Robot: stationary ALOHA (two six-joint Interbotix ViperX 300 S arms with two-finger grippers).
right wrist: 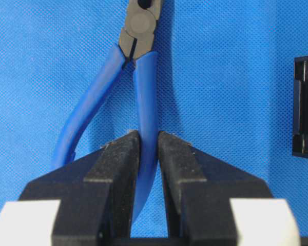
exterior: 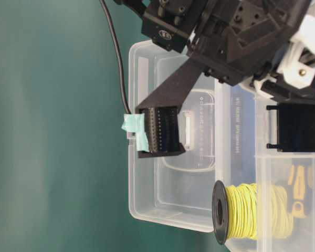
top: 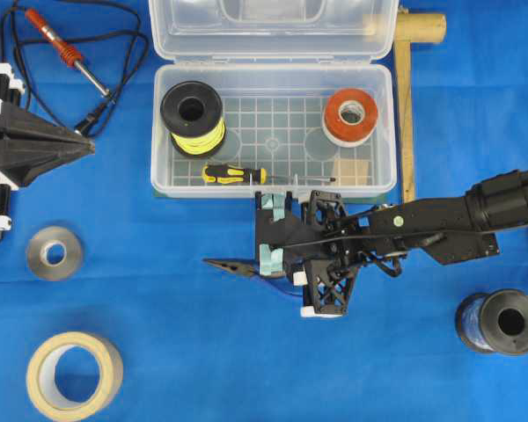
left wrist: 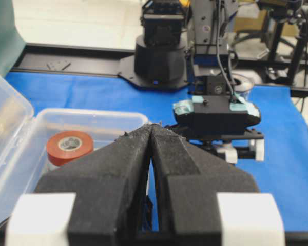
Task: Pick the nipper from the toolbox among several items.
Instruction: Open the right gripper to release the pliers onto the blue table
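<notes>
The nipper (right wrist: pixel 138 66) has curved blue handles and dark jaws. My right gripper (right wrist: pixel 148 138) is shut on one of its handles; the other handle hangs free. In the overhead view the right gripper (top: pixel 277 255) holds it over the blue cloth just in front of the toolbox (top: pixel 158 132), and the nipper's pointed jaws (top: pixel 229 265) stick out to the left. The toolbox is clear plastic with its lid open. My left gripper (top: pixel 88 143) is shut and empty at the left, beside the toolbox. Its closed tips show in the left wrist view (left wrist: pixel 151 128).
In the toolbox lie a yellow wire spool (top: pixel 194 117), a red tape roll (top: pixel 350 116), a black-and-yellow screwdriver (top: pixel 235 175) and a small wooden block (top: pixel 352 171). Outside are a soldering iron (top: pixel 66 51), grey tape (top: pixel 55 253), masking tape (top: pixel 74 375), a dark spool (top: pixel 499 322) and a wooden stick (top: pixel 407 105).
</notes>
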